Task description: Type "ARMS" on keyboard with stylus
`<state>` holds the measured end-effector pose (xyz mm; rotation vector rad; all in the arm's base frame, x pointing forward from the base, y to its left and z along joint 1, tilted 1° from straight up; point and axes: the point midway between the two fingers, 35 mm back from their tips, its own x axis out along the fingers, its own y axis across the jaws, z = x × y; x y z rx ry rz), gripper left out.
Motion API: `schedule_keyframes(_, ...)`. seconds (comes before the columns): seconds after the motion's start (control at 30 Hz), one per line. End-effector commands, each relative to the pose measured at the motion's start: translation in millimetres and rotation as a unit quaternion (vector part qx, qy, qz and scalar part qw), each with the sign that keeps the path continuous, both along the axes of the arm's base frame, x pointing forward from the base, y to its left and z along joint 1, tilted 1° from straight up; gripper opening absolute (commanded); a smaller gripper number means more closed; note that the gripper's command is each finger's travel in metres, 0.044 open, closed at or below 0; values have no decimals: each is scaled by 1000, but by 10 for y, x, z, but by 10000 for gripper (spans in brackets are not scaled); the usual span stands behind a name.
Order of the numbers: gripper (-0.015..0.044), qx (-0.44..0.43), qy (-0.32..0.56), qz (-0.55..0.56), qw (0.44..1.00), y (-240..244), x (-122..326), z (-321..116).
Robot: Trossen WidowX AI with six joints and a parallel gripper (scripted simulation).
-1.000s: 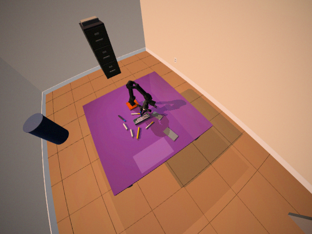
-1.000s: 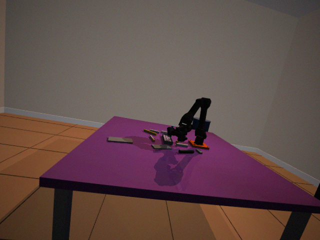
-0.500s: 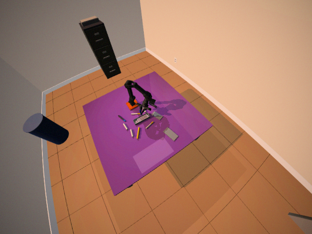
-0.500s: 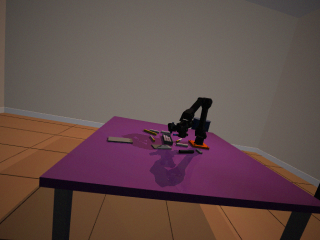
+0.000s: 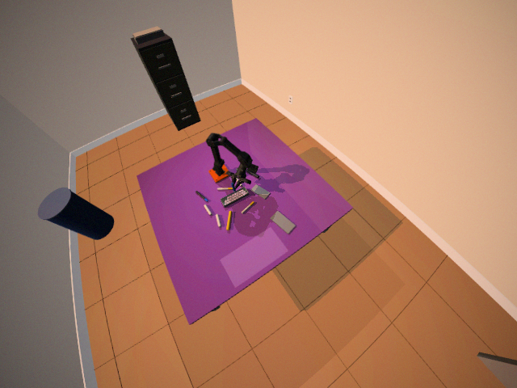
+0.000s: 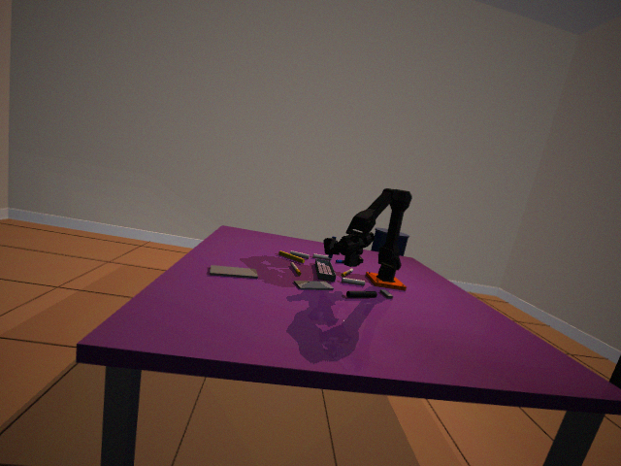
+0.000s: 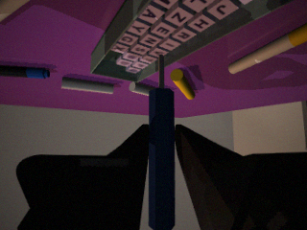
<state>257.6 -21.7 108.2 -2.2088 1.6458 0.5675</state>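
Across the purple desk (image 5: 175, 250) (image 6: 280, 346) (image 7: 29, 29), the gripper (image 5: 237, 183) (image 7: 161, 130) clasps the blue stylus (image 7: 161, 158), its tip beside the keyboard's (image 5: 234, 196) (image 6: 324, 269) (image 7: 107, 55) keys

In the wrist view, the upper part of the keyboard (image 7: 192, 53) is cut off by the picture's edge, and the stylus (image 7: 161, 153) hides some keys. In the exterior view, the bench's (image 6: 320, 377) near right corner runs out of frame.

On the desk (image 5: 200, 267) (image 6: 320, 350) (image 7: 29, 29), we are counting one keyboard (image 5: 234, 196) (image 6: 324, 269) (image 7: 158, 35), two flat grey slabs (image 5: 283, 221) (image 6: 233, 272), three sticks with yellow on them (image 5: 229, 220) (image 6: 291, 256) (image 7: 183, 83) and three plain pale sticks (image 5: 218, 220) (image 6: 352, 282) (image 7: 87, 85). We are also finding one blue-tipped dark pen (image 5: 202, 196) (image 6: 340, 261) (image 7: 24, 72), one thick black cylinder (image 6: 361, 294), one small grey block (image 6: 385, 293) and one blue stylus (image 5: 233, 185) (image 7: 161, 158).
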Motion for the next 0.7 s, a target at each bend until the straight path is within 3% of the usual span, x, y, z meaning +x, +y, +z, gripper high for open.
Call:
schedule_keyframes(0.0,0,-4,-2,0,1000,-71,175,45)
schedule_keyframes(0.6,0,-5,-3,-1,1000,-128,280,-126)
schedule_keyframes(0.67,53,-5,-3,-1,1000,-131,284,-143)
